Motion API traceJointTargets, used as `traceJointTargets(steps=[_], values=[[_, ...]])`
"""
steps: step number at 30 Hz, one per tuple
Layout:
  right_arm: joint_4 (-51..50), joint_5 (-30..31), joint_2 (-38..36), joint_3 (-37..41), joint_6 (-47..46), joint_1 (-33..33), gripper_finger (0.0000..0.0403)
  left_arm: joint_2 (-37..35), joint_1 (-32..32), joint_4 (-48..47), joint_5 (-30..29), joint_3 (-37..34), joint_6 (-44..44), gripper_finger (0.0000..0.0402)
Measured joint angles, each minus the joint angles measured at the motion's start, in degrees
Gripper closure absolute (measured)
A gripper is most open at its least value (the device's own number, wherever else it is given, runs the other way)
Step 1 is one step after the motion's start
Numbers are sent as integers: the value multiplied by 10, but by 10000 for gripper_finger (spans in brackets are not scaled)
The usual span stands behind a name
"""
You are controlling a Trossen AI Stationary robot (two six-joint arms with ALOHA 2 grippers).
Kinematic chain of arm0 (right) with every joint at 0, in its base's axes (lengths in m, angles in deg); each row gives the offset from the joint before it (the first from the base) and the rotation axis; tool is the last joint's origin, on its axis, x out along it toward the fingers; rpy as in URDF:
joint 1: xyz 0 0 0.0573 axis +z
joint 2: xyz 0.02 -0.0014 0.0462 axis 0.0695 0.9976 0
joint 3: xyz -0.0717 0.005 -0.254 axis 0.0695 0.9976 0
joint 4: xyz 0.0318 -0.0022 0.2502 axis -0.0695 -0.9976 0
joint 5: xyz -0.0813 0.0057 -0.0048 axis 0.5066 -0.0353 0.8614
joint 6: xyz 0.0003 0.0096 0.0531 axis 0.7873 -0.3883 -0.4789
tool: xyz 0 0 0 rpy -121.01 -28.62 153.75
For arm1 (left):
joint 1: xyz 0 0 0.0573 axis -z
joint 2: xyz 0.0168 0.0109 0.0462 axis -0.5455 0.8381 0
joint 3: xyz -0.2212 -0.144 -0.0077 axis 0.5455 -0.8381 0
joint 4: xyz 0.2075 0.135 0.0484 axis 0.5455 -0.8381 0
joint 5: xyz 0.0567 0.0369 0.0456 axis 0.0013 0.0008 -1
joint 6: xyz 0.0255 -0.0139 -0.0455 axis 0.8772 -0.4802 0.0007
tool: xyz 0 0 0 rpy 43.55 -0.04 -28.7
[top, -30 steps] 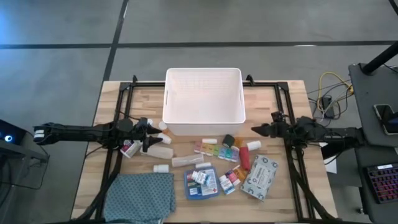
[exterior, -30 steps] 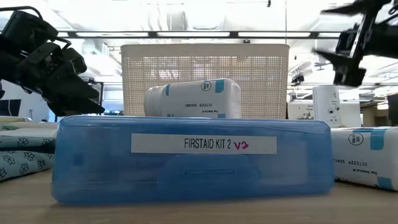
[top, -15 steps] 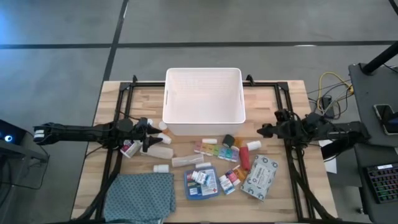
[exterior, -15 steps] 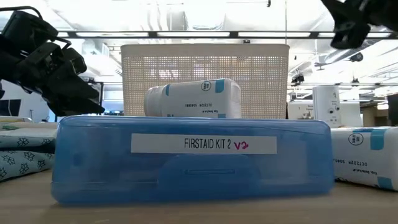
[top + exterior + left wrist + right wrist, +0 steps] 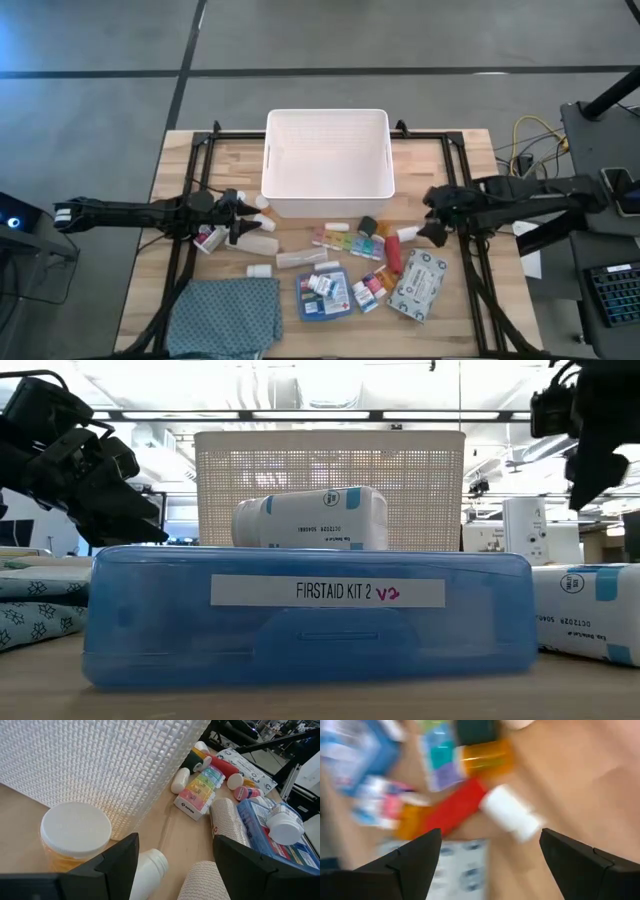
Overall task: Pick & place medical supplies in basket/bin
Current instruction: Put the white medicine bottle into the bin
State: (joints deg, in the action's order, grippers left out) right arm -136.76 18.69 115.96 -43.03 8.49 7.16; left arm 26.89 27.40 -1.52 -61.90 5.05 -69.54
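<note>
Zero supplies (image 5: 345, 262) in bin (image 5: 327, 152) yet; all lay on counter (image 5: 440, 160) before it. Right end effector (image 5: 432, 232) open above red tube (image 5: 392, 260); left end effector (image 5: 240, 232) open, empty beside bottles.

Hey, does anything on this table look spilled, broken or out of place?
Nothing stands out. The supplies lie loose in front of the empty white bin, several bottles on their sides, such as the white bottle, but nothing looks spilled or damaged.
</note>
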Motion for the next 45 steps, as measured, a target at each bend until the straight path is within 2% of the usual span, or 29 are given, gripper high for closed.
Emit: traceJointTargets(steps=[4,9,26,32,45], values=[[-5,63,50,-16,67,11,78,0,0,0,0,0,0,168],[-6,75,117,-15,206,29,78,0,0,0,0,0,0,168],[20,65,348,-30,231,33,78,0,0,0,0,0,0,168],[58,81,396,-39,232,34,78,0,0,0,0,0,0,168],[58,82,472,-45,231,34,78,0,0,0,0,0,0,168]])
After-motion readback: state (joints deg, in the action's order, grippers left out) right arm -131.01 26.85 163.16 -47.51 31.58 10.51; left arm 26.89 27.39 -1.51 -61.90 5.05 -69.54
